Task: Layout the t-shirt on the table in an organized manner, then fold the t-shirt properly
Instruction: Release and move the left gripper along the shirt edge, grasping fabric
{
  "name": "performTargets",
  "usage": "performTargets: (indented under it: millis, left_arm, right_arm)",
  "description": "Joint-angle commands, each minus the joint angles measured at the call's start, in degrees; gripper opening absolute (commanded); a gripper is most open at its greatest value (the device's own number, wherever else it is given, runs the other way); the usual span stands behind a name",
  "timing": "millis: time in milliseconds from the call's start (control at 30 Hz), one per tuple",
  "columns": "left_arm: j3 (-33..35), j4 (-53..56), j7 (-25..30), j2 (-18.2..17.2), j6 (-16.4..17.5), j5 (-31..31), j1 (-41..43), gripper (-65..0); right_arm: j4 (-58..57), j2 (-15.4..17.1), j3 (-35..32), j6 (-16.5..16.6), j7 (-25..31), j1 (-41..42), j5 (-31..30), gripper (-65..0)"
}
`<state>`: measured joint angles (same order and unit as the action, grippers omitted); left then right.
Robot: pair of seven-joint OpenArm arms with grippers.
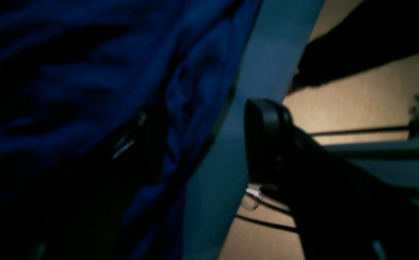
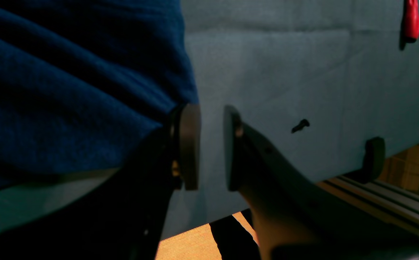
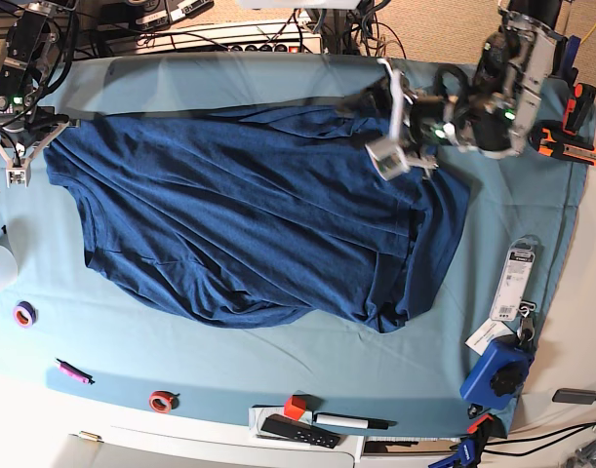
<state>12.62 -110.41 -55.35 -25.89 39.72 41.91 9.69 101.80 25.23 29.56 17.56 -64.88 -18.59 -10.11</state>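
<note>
The bench (image 3: 278,380), draped in light teal cloth, fills most of the base view. The t-shirt (image 3: 249,229) lies across its upper middle, stretching from the upper left of the frame to right of centre. It is opened out rather than bunched, but long diagonal wrinkles run through it, its lower edge curves unevenly, and the right end sags in a loose flap toward the lower right. My reading is that the laying-out step is partly done and needs more smoothing, and no fold has been made yet.

At the upper right of the base view, the left claw (image 3: 395,132) sits over the shirt's upper right corner. In its wrist view the jaws stand wide apart with teal cloth showing between them, one finger seen in front of blue fabric, nothing pinched.

At the upper left, the right claw (image 3: 22,156) hovers near the shirt's left corner. Its wrist view shows the pads (image 2: 189,146) parted by a narrow gap with only teal cloth between them, the fabric well below the fingers.
</note>
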Motion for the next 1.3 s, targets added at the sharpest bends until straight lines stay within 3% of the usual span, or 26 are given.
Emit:
performTargets:
  millis: [0,100,400,500,667,733,833,967,1267]
  left_arm:
    - [1.2,-0.9,2.5,-0.3,0.3,-0.5,-0.5,-31.7]
    - [5.5,-0.9,6.4,-0.3,-0.2,-6.2,-0.5,-31.8]
    - [12.9,-0.9,13.8,-0.3,-8.1,-25.4,-0.5,-32.2]
    - [13.9,-0.9,13.8,-0.3,-9.3,-27.0,-0.5,-40.1]
    - [13.9,-0.9,13.5,-0.3,-8.9,-26.7,-0.3,-65.0]
    - [13.9,-0.9,12.4,-0.3,-6.4,-25.1,-0.3,-65.0]
    - [13.9,-0.9,8.4,-0.3,0.3,-17.8,-0.3,-65.0]
    - [13.9,-1.5,2.8,-1.2,0.3,-5.6,-0.3,-65.0]
    - [13.9,-9.6,-7.4,-1.8,0.3,9.0,-0.3,-65.0]
  right_arm:
    - [0.9,1.2,0.5,-0.5,0.8,0.3,0.5,-52.7]
    - [0.9,1.2,0.5,-0.5,0.8,0.3,0.5,-52.7]
    - [0.9,1.2,0.5,-0.5,0.8,0.3,0.5,-52.7]
    - [0.9,1.2,0.5,-0.5,0.8,0.3,0.5,-52.7]
    - [0.9,1.2,0.5,-0.5,0.9,0.3,0.5,-52.7]
    - [0.9,1.3,0.5,-0.5,0.9,0.3,0.5,-52.7]
    - [0.9,1.3,0.5,-0.5,1.0,0.3,0.5,-52.7]
    - [0.9,1.2,0.5,-0.5,1.3,0.3,0.5,-52.7]
    - [0.9,1.2,0.5,-0.5,2.0,0.3,0.5,-52.7]
